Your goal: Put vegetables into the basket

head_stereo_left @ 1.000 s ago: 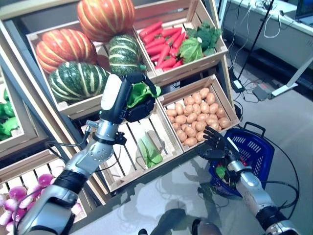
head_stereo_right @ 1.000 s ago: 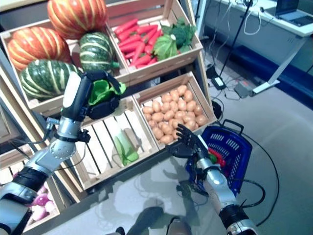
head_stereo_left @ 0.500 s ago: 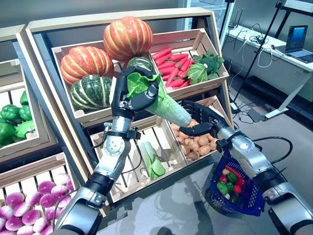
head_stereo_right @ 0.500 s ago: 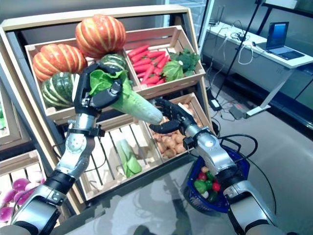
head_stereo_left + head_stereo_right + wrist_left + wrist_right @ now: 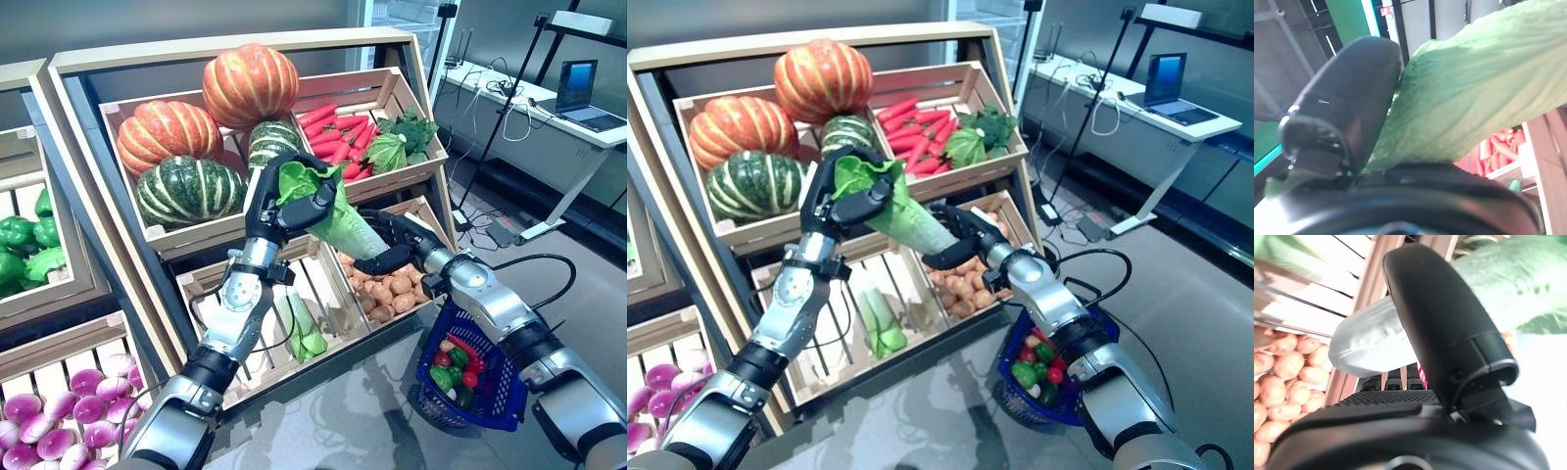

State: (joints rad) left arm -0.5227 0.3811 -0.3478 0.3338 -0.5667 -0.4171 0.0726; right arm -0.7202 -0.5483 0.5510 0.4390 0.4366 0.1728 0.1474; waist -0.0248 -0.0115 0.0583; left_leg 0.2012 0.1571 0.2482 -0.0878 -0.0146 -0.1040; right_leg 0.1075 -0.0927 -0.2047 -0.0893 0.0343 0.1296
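Observation:
My left hand [image 5: 277,201] is shut on the leafy top of a long green cabbage [image 5: 345,221] and holds it in the air in front of the wooden stand. The cabbage also shows in the left wrist view [image 5: 1488,88]. My right hand [image 5: 396,254] is at the cabbage's pale stem end [image 5: 1366,348], with its thumb [image 5: 1440,318] on one side and its fingers open on the other. The blue basket [image 5: 493,394] stands on the floor below my right forearm, with green and red vegetables [image 5: 456,367] in it.
The wooden stand [image 5: 235,54] with its crates rises behind both hands. A crate of potatoes [image 5: 392,290] lies just under my right hand. A desk with a laptop [image 5: 576,83] stands at the back right, with cables on the floor near it.
My left hand has brought the cabbage slightly right and higher. My right hand has moved in and is open at its stem end.

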